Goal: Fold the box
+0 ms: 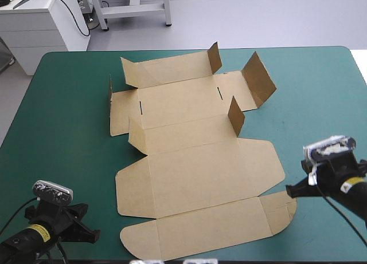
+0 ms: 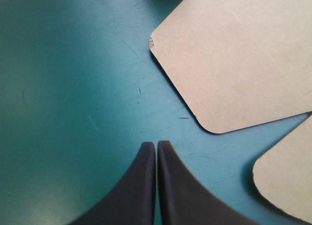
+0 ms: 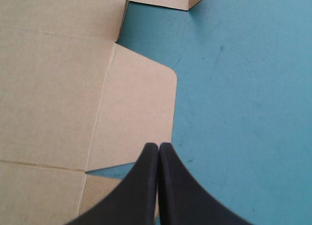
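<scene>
Early stage: the brown box (image 1: 195,161) lies largely flat on the teal-green desk (image 1: 69,103) — left claw (image 2: 156,144) pressed together, rounded flaps just ahead and beside it; right claw (image 3: 158,146) pressed together at a side flap's edge — next, presumably, raising a wall.

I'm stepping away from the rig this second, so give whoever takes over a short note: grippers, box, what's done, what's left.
The left gripper, two black fin-shaped fingers, is shut and empty over the teal-green cover, beside the sheet's near left corner.
The right gripper is shut and empty at the edge of the sheet's near right flap.
The box, a cut sheet of brown board, lies mid-table, its near half flat.
Done: only some small far flaps stand partly raised.
Left: raise and tuck the walls, which is nearly the whole fold.
</scene>
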